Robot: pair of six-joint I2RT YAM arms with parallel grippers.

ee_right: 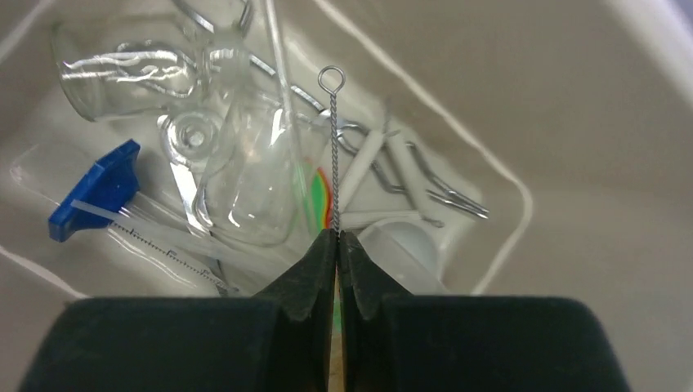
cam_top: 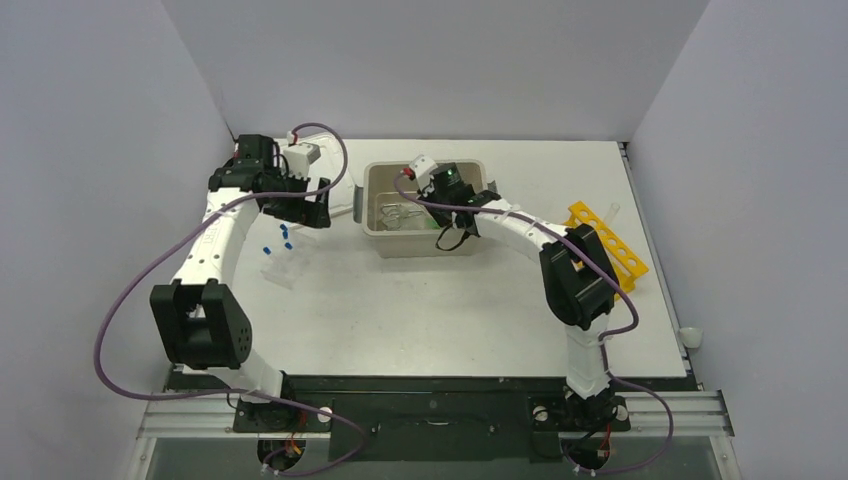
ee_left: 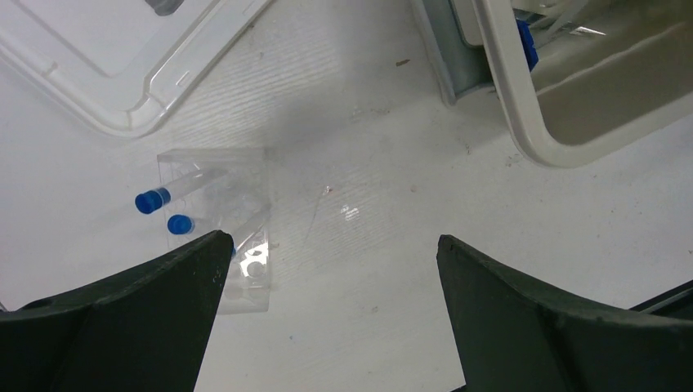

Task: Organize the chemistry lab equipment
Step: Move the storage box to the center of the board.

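Beige tub (cam_top: 415,245) holds glassware (ee_right: 245,180); right hand (ee_right: 337,237) grips wire brush (ee_right: 333,147), left hand (ee_left: 331,243) gapes empty.

This is a small lab test cell, and I am its robot. Plain grey walls (cam_top: 430,60) box in a white table (cam_top: 430,310); my left arm (cam_top: 215,245) and right arm (cam_top: 515,230) are bolted to a metal rail (cam_top: 430,415) at its near edge. What lies about is chemistry ware: a beige tub (ee_right: 572,98) holding clear glass beakers (ee_right: 245,180), metal forceps (ee_right: 433,192) and a wire brush (ee_right: 333,155), blue-capped tubes (ee_left: 152,200) in a clear holder (ee_left: 221,167), and a yellow rack (cam_top: 608,245).
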